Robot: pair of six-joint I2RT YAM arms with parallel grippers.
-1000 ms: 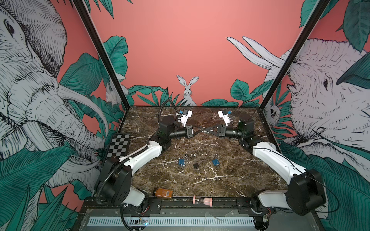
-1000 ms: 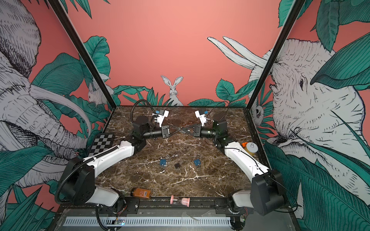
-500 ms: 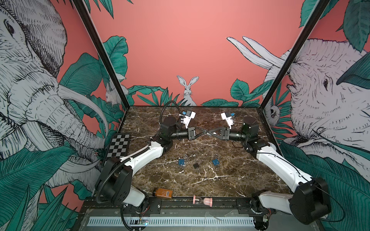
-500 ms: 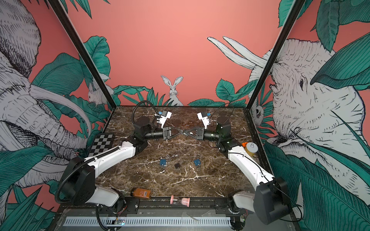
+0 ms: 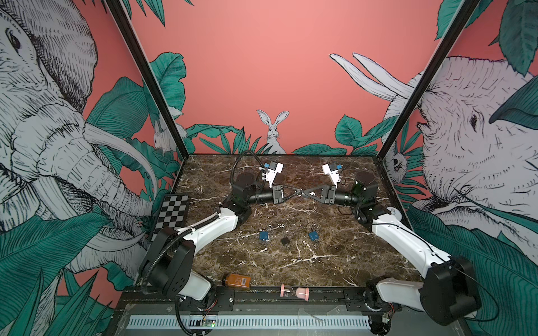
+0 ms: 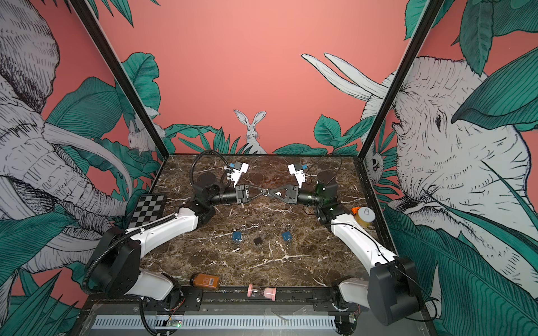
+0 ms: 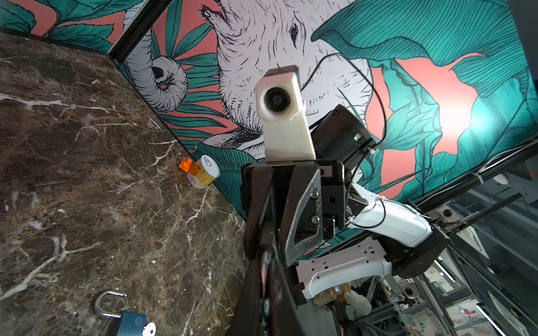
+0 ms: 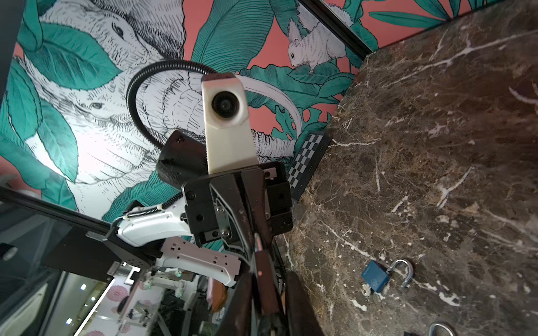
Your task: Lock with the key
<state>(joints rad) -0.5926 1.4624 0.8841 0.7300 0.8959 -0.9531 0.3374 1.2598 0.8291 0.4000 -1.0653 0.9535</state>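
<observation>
Above the far middle of the brown veined marble tabletop (image 5: 334, 261), the left gripper (image 5: 296, 192) and the right gripper (image 5: 305, 193) are meeting tip to tip. In both top views the two forearms are lying level and pointing at each other.

The left gripper is standing fully closed and pinching a thin silvery metal piece (image 7: 264, 263), which is too small to confirm as a key. The right gripper's fingertips are sitting against or just beside the same piece. Whether its jaws are parted or closed on it cannot be told.

Nearer the front, well apart from both grippers, three small padlocks are lying in a row on the marble:
- left blue padlock (image 5: 264, 236)
- black padlock (image 5: 285, 240), between the other two
- right blue padlock (image 5: 313, 235)

Each wrist view is showing one blue padlock with its steel shackle swung open. A silver key head (image 7: 150, 328) is sticking out at its base.

At the front edge, an amber bottle (image 5: 236, 280) and a pink hourglass (image 5: 294, 291) are lying on their sides.
</observation>
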